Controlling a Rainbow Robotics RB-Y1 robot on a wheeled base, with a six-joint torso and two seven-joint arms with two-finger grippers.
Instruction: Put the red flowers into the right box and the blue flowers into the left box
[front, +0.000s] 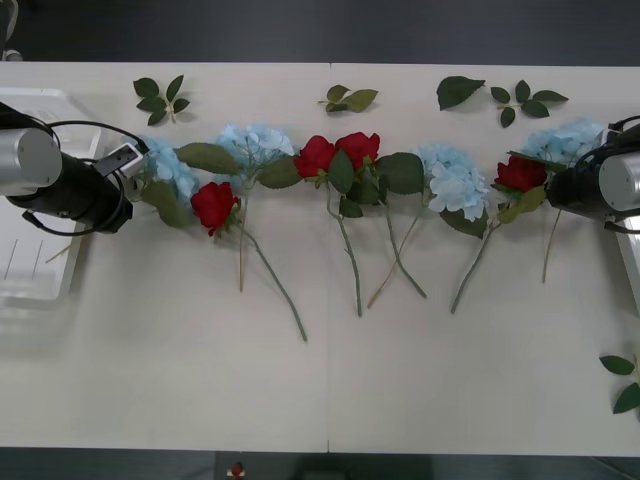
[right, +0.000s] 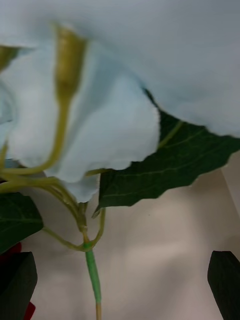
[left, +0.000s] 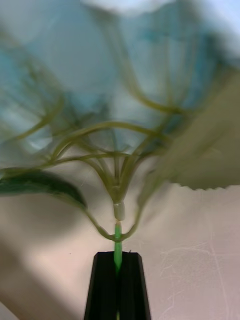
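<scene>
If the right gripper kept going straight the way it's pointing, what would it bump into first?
Probably the blue flower right ahead: the open right gripper straddles its thin stem, with the pale bloom and a leaf beyond, though depth is unclear.

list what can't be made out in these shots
- Front view: the left gripper is partly hidden behind the leftmost blue flower.
- Front view: the right gripper's tips are out of sight under its own body; whether they touch the rightmost blue flower's stem is hidden.
- Front view: the right box is cut off by the edge.
- Left wrist view: the bloom above the clamped stem is blurred.
</scene>
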